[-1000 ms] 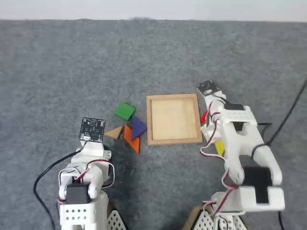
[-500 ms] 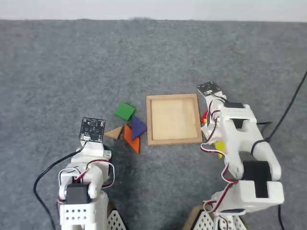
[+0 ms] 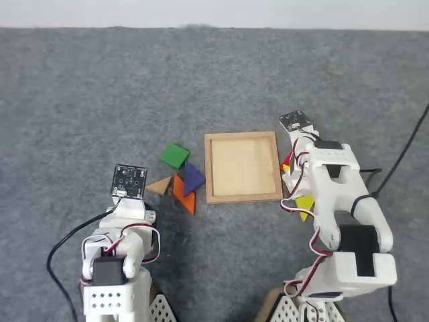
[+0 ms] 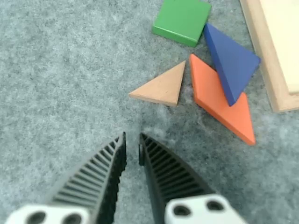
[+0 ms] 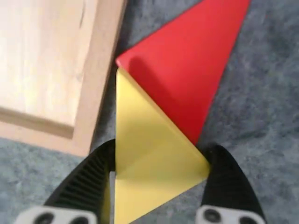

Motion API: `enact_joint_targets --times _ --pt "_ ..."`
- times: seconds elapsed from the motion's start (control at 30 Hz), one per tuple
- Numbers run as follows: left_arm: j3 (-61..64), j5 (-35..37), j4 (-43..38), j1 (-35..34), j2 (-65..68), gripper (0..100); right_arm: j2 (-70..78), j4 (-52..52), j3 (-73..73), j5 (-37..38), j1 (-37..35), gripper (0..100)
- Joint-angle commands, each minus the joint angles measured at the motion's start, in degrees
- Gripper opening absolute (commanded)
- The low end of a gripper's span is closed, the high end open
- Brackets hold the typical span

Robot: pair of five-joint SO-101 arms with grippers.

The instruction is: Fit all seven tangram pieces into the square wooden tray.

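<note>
The square wooden tray lies mid-table with nothing in it; its corner shows in the right wrist view. To its left lie a green square, a blue triangle, an orange parallelogram and a tan triangle. My left gripper is shut just short of the tan triangle, holding nothing. Right of the tray, a yellow triangle overlaps a red triangle. My right gripper has a finger against each side of the yellow triangle.
Grey carpet covers the table. The blue triangle rests partly on the orange parallelogram, close to the tray's left rim. A black cable trails off to the right of the right arm.
The right arm has shifted slightly over the red and yellow pieces, and more of the yellow triangle shows beside it. The left arm and the left pieces have not moved.
</note>
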Motion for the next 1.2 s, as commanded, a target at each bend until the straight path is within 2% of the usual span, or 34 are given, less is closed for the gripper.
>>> enact_joint_targets --times 0.0,0.17,0.33,0.53,0.7,0.97,1.17 --pt "-0.7 -0.4 0.3 -0.4 -0.5 5 -9.7 4.7 -3.7 -1.3 -0.9 12.9" --pt "-0.7 -0.4 0.3 -0.4 -0.5 5 -15.4 7.3 -3.7 -1.6 -4.2 12.9" --pt "-0.7 -0.4 0.3 -0.4 -0.5 5 -15.1 9.8 -10.8 -6.9 -10.8 12.9" --pt "-0.7 -0.4 0.3 -0.4 -0.5 5 -3.7 14.6 -27.9 -14.2 -20.7 12.9" --pt "-0.7 -0.4 0.3 -0.4 -0.5 5 9.8 15.2 -38.2 -22.4 -26.3 12.9" --pt "-0.7 -0.4 0.3 -0.4 -0.5 5 20.8 12.1 -42.5 -32.4 -29.0 12.9" --pt "-0.7 -0.4 0.3 -0.4 -0.5 5 23.3 10.8 -42.4 -33.8 -30.0 12.9"
